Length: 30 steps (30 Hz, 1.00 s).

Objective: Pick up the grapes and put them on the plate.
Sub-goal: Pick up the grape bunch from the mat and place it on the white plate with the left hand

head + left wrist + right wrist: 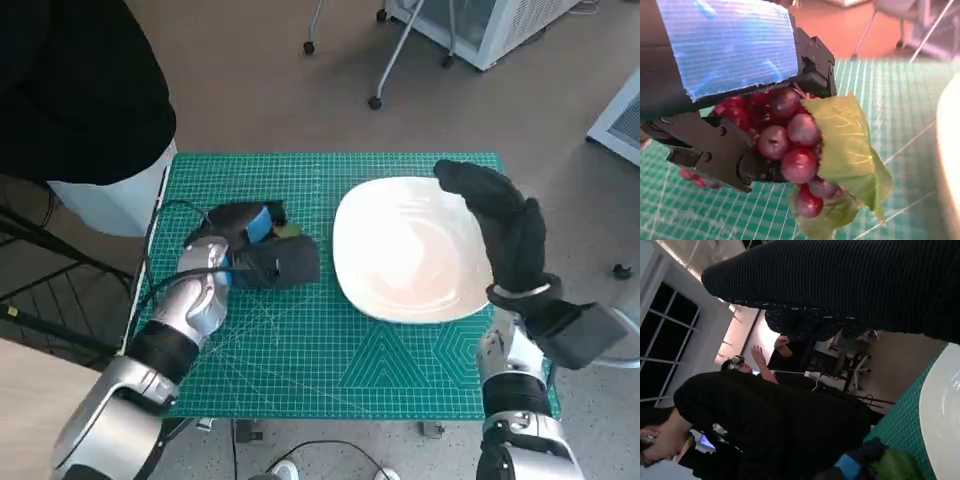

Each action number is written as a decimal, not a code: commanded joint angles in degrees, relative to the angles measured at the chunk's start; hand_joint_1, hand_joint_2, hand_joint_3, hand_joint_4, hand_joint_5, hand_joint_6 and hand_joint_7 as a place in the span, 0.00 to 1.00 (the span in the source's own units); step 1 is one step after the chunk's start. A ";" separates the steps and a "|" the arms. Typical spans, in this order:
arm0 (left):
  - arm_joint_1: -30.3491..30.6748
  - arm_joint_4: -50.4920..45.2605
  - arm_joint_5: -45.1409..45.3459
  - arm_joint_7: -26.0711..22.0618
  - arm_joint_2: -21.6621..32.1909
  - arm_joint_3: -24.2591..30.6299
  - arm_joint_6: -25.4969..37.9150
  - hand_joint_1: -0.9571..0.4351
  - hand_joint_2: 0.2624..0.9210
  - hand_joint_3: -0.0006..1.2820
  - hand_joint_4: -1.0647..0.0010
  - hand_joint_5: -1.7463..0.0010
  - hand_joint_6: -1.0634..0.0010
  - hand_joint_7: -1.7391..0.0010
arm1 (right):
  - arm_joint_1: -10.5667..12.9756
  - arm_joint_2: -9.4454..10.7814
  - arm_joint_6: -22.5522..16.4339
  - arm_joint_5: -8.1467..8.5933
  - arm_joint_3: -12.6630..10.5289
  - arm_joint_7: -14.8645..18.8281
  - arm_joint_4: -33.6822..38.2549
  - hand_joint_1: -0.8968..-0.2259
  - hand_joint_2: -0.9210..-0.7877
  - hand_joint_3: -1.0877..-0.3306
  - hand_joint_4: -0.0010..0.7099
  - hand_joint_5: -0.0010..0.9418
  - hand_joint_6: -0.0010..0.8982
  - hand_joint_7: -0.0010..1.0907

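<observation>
Grapes [790, 145]: one bunch, gripped by left robot hand [250, 250]; one plate [405, 250]; right robot hand [505, 225] spread, empty.

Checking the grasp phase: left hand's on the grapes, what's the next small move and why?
Probably lift and carry right toward the plate: the left hand already grips the grapes over the mat, and the plate holds nothing.

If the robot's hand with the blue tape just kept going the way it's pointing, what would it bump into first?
Probably the white plate. The left hand holds the grapes and points across the green mat toward the plate, with only bare mat between. Height is hard to judge, so it might pass over the rim.
</observation>
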 commanded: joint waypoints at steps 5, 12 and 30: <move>2.07 -14.64 1.75 -4.02 2.21 1.78 5.22 0.69 0.97 0.22 0.57 0.19 0.57 0.21 | 0.29 0.12 0.57 0.19 -0.11 -0.20 0.07 0.67 0.00 0.70 0.35 0.00 0.22 0.00; 4.18 -22.20 2.01 -4.56 2.93 3.40 5.67 0.69 0.92 0.22 0.52 0.23 0.52 0.24 | 0.33 0.09 0.40 0.37 -0.21 -0.16 0.09 0.67 0.00 0.71 0.35 0.00 0.23 0.00; 2.74 -23.32 2.96 -4.31 0.19 3.13 2.24 0.69 1.00 0.13 0.46 0.18 0.48 0.37 | 0.77 -0.17 -0.31 -0.14 -0.07 -1.12 -0.34 0.66 0.00 0.70 0.35 0.00 0.23 0.00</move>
